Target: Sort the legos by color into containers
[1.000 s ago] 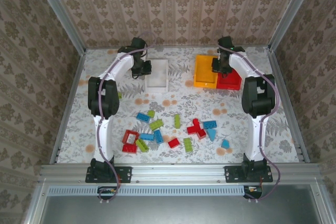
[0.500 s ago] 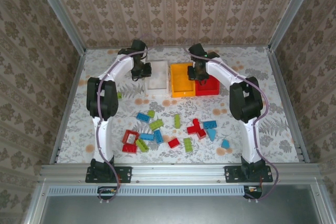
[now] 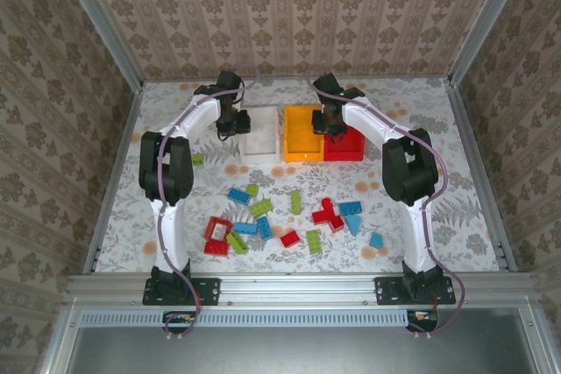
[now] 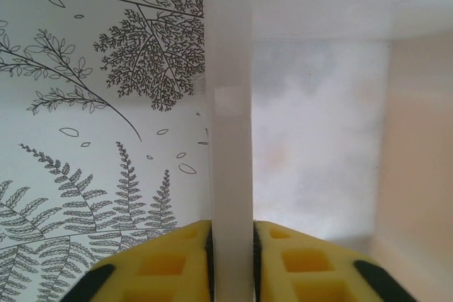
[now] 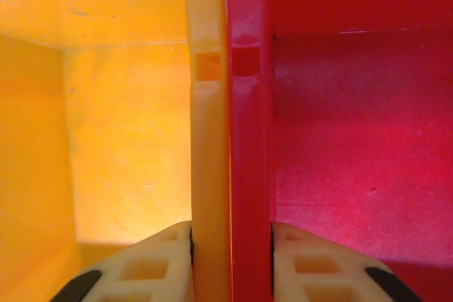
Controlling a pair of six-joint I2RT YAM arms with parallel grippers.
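Three containers stand in a row at the back: a white bin [image 3: 261, 133], an orange-yellow bin [image 3: 302, 135] and a red bin [image 3: 347, 144], side by side. My left gripper [image 3: 230, 120] [image 4: 232, 230] is shut on the white bin's [image 4: 228, 104] left wall, one yellow finger [image 4: 163, 259] on each side. My right gripper [image 3: 331, 120] [image 5: 231, 230] clamps the touching walls of the orange-yellow bin [image 5: 127, 139] and the red bin [image 5: 340, 139] together. The legos lie loose mid-table: blue [image 3: 237, 194], lime green [image 3: 260, 208] and red [image 3: 326, 213] bricks.
One green brick [image 3: 197, 159] lies apart beside the left arm's elbow. A hollow red frame piece [image 3: 216, 234] sits at the pile's left end, a blue brick [image 3: 376, 240] at its right. Metal rails [image 3: 114, 172] border the floral table.
The right arm has dragged the orange-yellow and red bins leftward until they stand next to the white bin. The left arm has shifted slightly, still at the white bin's wall.
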